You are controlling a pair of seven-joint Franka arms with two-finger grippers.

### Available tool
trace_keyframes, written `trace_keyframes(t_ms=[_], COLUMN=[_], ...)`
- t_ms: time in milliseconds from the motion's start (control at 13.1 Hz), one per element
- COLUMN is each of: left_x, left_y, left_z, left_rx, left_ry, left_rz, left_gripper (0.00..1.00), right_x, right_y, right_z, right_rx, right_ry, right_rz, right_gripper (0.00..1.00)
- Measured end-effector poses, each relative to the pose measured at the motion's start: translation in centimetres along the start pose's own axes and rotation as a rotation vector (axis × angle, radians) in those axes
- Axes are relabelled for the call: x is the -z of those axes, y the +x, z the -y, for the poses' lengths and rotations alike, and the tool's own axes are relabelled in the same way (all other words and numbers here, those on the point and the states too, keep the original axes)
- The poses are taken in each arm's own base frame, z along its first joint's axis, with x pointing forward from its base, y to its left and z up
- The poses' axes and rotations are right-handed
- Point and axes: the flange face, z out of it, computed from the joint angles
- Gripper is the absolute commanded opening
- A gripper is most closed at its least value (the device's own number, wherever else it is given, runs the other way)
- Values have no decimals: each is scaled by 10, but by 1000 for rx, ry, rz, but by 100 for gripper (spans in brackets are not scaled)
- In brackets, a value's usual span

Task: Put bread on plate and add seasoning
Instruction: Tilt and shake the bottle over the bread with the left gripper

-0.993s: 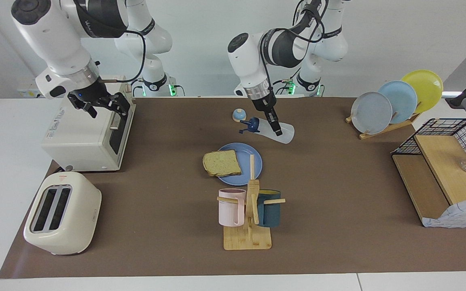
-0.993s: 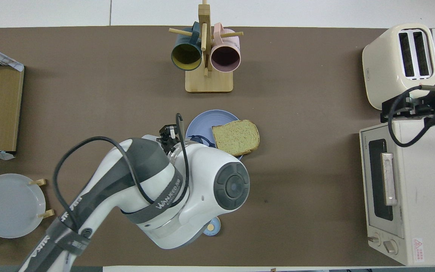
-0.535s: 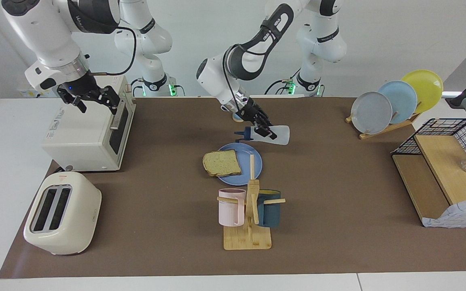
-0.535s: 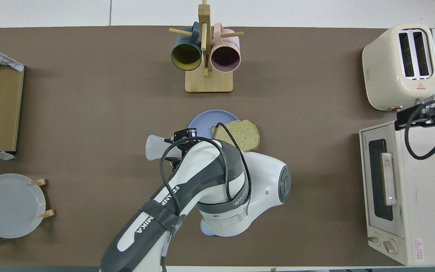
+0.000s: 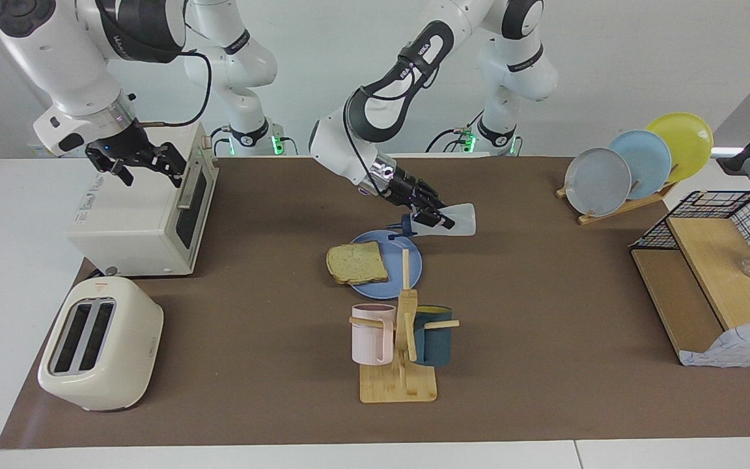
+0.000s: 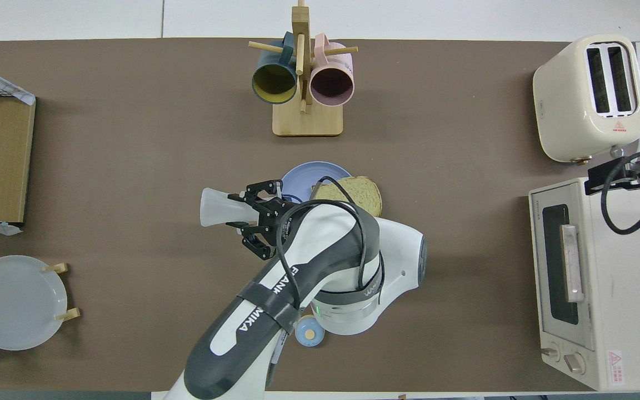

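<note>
The bread (image 5: 357, 262) lies on the medium-blue plate (image 5: 409, 266), overhanging its rim toward the right arm's end; both also show in the overhead view, the bread (image 6: 363, 193) and the plate (image 6: 308, 173). My left gripper (image 5: 432, 218) is shut on the seasoning bottle (image 5: 461, 219). It holds the bottle tipped almost flat in the air, its navy cap (image 5: 406, 225) over the plate's rim nearest the robots. In the overhead view the left gripper (image 6: 258, 214) grips the bottle (image 6: 217, 206) near its cap. My right gripper (image 5: 147, 170) is open and empty over the toaster oven.
The white toaster oven (image 5: 140, 221) and cream toaster (image 5: 98, 342) stand at the right arm's end. The mug rack (image 5: 401, 345) stands beside the plate, farther from the robots. The blue-topped bell (image 6: 309, 334) sits under the left arm. A plate rack (image 5: 635, 166) and wire shelf (image 5: 713, 273) stand at the left arm's end.
My left arm swung and lowered its wrist, carrying the bottle closer over the plate's rim and turning it flatter. My right gripper drew back over the oven top toward the table's end.
</note>
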Motion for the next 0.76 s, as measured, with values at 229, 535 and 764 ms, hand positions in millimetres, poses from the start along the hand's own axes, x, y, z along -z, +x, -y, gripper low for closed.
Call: trace_keyframes(t_ms=[229, 535, 764], left_x=[-3, -15, -9], left_y=[37, 59, 62], left_z=[2, -4, -10], left_rx=[0, -3, 6], left_ry=[35, 97, 147], left_rz=[134, 333, 411], left_gripper=[0, 0, 0], right_x=[-2, -5, -5], right_y=[0, 1, 1], right_z=[-2, -3, -2], right_rx=[-3, -5, -4], right_ry=[0, 0, 0], right_rz=[5, 11, 11], right_gripper=[100, 100, 100])
